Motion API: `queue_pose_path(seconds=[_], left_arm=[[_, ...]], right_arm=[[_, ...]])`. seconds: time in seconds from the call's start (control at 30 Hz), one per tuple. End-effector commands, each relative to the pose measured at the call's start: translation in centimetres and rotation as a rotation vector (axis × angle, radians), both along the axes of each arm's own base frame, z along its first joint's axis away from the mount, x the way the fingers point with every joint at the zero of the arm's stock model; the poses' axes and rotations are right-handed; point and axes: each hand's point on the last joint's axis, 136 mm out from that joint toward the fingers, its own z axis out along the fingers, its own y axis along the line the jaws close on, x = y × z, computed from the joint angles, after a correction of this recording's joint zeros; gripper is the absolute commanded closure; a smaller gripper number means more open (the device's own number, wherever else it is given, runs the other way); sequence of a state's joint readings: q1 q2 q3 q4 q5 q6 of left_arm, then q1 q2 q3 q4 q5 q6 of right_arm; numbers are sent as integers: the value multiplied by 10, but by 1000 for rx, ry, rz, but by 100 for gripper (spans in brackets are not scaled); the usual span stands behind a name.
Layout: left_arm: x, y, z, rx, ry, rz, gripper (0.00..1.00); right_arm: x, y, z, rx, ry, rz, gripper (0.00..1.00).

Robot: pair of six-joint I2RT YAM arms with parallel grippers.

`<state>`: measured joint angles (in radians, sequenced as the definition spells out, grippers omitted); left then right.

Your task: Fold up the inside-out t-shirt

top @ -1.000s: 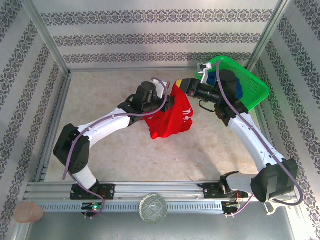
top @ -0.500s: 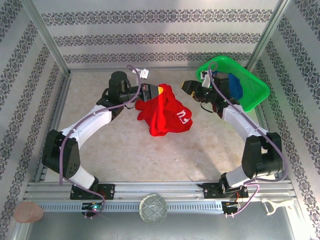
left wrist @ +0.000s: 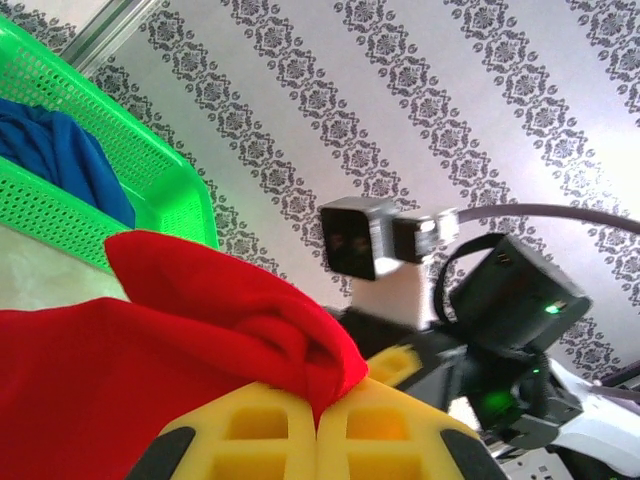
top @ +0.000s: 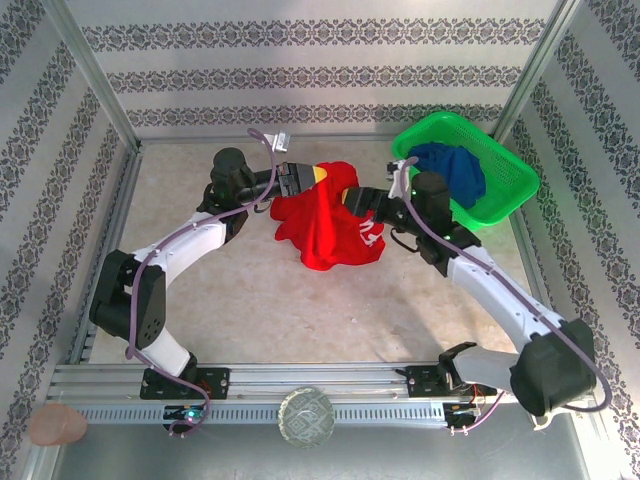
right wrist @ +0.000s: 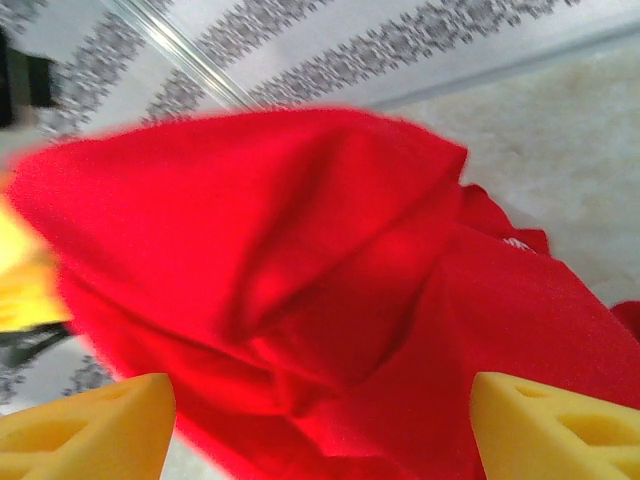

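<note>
The inside-out t-shirt (top: 325, 225) is a bright red bunched heap in the middle of the table's far half, a faint white print showing on its right side. My left gripper (top: 316, 177) holds its top edge; in the left wrist view the yellow jaws are pressed together on a fold of the t-shirt (left wrist: 200, 350), midpoint at my left gripper (left wrist: 322, 415). My right gripper (top: 352, 199) reaches in from the right at the heap's upper right. In the right wrist view its yellow fingertips (right wrist: 95, 425) stand wide apart around my right gripper (right wrist: 320, 425), with the red t-shirt (right wrist: 300, 280) just ahead between them.
A green perforated basket (top: 500, 195) at the back right holds a dark blue garment (top: 450, 170); the basket (left wrist: 70, 210) also appears behind the cloth in the left wrist view. Patterned walls and a metal frame enclose the beige table (top: 250, 290).
The right gripper let go of the shirt, opened wide, drew back toward the basket, then came back to the cloth. The left arm carried its held edge left and back; the shirt sagged into a heap.
</note>
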<state>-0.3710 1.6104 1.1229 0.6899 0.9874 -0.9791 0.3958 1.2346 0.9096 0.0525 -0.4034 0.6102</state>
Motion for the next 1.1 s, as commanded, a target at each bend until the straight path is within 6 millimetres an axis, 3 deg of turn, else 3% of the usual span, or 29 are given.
queue_pose_path(seconds=[0.0,0.1,0.13,0.23,0.27,0.4,0.5,0.6,0.7,0.83,0.97,1.07], left_arm=[[-5,5,23,-51,-69,-9,100],[-6,6,23,-59,-64,-10,100],[-4,7,22,-64,-56,-1,100],[17,22,9,-90,22,104,100],[30,34,0,-99,68,170,100],[80,86,-45,-104,223,395,100],[100,92,-71,-38,274,432,100],[108,87,-87,3,301,412,99],[105,84,-91,12,304,384,75],[85,87,-83,60,259,385,54],[57,86,-68,141,196,408,44],[36,56,-48,199,126,342,40]], right_arm=[[19,-3,-24,-94,15,-69,23],[39,-8,-29,-99,19,-120,30],[45,-8,-26,-77,18,-115,42],[49,-6,-12,-22,3,-65,94],[45,-4,-7,-10,-8,-29,100],[8,5,28,74,-133,194,100],[-25,10,55,142,-238,347,100],[-36,14,68,185,-278,413,100],[-27,17,66,221,-267,415,100],[-12,16,53,240,-236,387,100],[-6,13,41,244,-214,369,100],[-7,12,32,243,-195,365,100]])
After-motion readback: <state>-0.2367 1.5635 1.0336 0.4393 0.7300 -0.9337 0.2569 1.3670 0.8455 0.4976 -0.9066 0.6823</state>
